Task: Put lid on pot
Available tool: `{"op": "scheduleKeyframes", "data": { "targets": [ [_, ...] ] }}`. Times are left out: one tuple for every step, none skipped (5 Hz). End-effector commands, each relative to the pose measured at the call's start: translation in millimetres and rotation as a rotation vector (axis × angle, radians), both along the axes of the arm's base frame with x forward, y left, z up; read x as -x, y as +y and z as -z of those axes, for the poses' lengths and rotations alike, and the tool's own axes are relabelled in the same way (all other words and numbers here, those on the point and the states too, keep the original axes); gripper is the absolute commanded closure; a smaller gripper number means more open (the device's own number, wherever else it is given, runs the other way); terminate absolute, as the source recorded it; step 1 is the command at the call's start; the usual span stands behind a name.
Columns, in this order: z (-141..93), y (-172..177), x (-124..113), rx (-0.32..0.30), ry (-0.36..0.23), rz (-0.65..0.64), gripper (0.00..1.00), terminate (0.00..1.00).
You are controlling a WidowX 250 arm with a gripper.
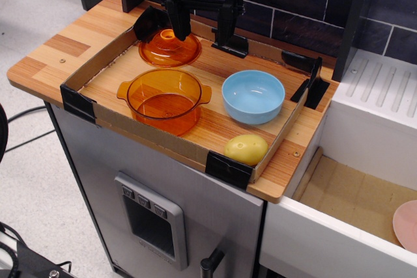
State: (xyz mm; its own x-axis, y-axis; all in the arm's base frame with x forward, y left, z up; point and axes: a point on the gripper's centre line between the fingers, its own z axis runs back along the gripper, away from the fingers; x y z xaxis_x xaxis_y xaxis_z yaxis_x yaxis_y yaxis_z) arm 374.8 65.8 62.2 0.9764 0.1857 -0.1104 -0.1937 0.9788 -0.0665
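Note:
The see-through orange lid (169, 49) lies at the back left of the cardboard tray (156, 138), knob up. The orange pot (165, 100) with two side handles stands in front of it, open and uncovered. My gripper (201, 29) hangs at the back of the tray with its two black fingers spread wide. The left finger (178, 21) is just over the lid's knob and back edge; the right finger (225, 24) is to the right of the lid. It holds nothing.
A light blue bowl (253, 96) stands right of the pot. A yellow lemon-like object (246, 149) lies in the tray's front right corner. A dark brick wall (293, 4) backs the counter. A white sink (365, 187) with a pink plate (407, 224) is at the right.

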Motion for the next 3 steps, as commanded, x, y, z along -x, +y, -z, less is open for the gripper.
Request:
{"op": "scheduleKeyframes", "data": {
  "targets": [
    [0.0,0.0,0.0,0.0,0.0,0.0,0.0,0.0],
    [-1.8,10.5,-5.4,0.008,-0.082,-0.007,0.0,0.0],
    [-7.9,23.5,-12.8,-0.014,-0.106,-0.014,0.0,0.0]
  ]
}}
